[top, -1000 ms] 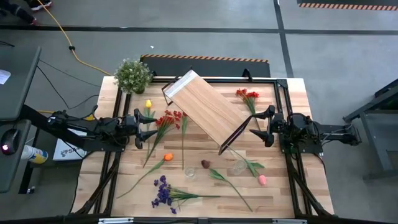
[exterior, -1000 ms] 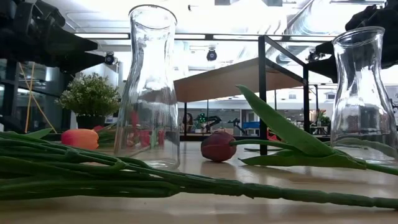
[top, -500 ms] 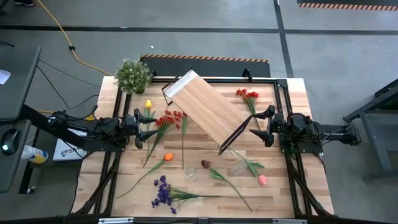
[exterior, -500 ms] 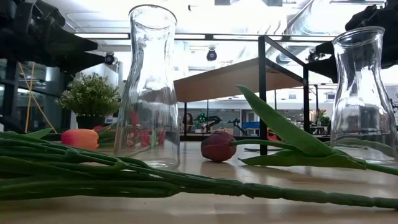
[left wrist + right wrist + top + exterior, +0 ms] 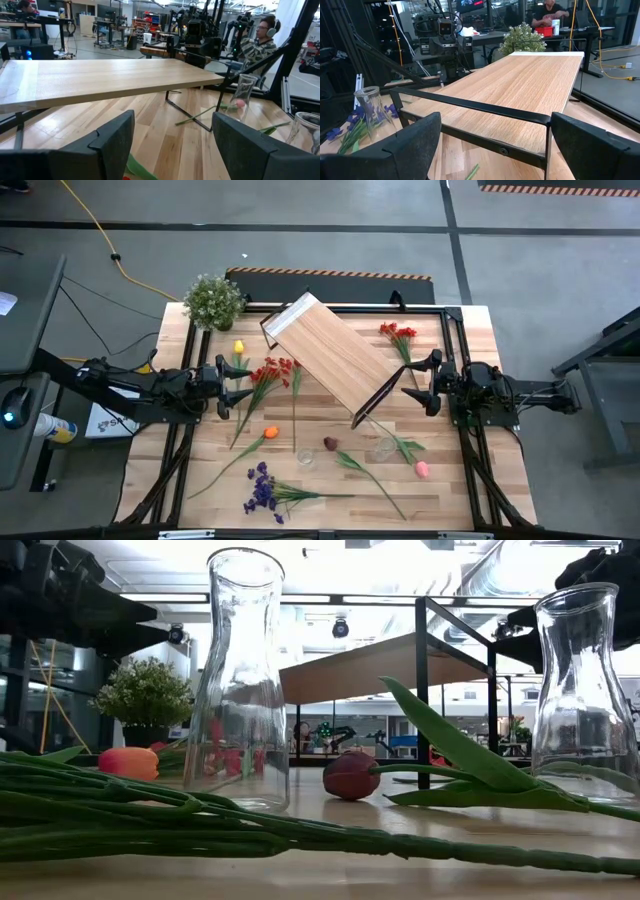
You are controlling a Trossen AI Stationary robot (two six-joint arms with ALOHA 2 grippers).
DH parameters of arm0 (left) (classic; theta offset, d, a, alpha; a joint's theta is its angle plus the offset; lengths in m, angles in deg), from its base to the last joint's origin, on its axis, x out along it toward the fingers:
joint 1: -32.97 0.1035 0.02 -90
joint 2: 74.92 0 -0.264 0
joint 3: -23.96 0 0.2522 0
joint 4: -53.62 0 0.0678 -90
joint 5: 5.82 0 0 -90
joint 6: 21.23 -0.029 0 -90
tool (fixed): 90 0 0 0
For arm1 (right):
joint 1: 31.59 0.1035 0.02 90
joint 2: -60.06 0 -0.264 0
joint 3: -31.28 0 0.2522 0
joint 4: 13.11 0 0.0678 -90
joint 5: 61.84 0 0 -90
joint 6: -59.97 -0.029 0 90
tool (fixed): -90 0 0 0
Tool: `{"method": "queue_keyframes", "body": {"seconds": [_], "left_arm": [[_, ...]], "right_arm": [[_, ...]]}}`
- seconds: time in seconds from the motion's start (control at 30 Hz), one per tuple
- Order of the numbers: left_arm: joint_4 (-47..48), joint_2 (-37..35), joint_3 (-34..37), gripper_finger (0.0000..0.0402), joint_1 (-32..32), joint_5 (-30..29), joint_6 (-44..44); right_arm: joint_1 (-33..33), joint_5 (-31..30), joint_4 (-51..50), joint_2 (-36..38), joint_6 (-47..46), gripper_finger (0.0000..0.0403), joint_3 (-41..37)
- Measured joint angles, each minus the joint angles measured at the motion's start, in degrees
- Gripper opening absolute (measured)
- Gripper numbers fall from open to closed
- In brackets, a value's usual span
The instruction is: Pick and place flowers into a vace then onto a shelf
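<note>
**Both end effectors spread and empty beside the slanted shelf**

High view: long light-wood shelf on thin black frame [image 5: 335, 363] set diagonally mid-worktop, between left end effector [image 5: 237, 386] and right end effector [image 5: 418, 385]. Both spread wide, gripping nothing. Red small-blossom spray [image 5: 270, 371] and yellow tulip [image 5: 238, 347] just beside the left one; second red spray [image 5: 398, 332] near the right. Orange tulip [image 5: 270, 433], maroon tulip [image 5: 330, 444], pink tulip [image 5: 422, 469] and purple spray [image 5: 262, 488] lying flat on the butcher-block worktop [image 5: 200, 450]. Two clear glass vases [image 5: 306, 457], upright.

Low view: smooth waisted glass, long green stems in front.

Left wrist view: shelf edge ahead, apart from the fingers [image 5: 112, 142].

Right wrist view: black frame bar close ahead, bushy green potted plant [image 5: 526, 39] beyond.
</note>
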Motion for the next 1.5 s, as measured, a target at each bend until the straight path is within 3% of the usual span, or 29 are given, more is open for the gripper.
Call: {"method": "queue_keyframes", "body": {"seconds": [0.3, 0.73, 1.07, 1.5], "left_arm": [[0.0, 0.0, 0.0, 0.0299, 0.0, 0.0, 0.8], [-6.0, 0.0, 0.0, 0.0299, 0.0, 0.2, 28.5], [-16.4, 0.0, -4.2, 0.0299, 0.0, 1.4, 28.5], [-18.9, 0.0, -6.7, 0.0299, 0.0, -0.8, 28.5]], "right_arm": [[0.0, 0.0, 0.0, 0.0, 0.0, 0.0366, 0.0], [0.0, 0.0, 0.0, 0.0, 0.0, 0.0365, 0.0], [0.0, -1.3, 0.3, 0.0, 1.7, 0.0365, 0.0], [0.0, -7.8, 0.7, 0.0, 12.0, 0.0365, 0.0]]}}
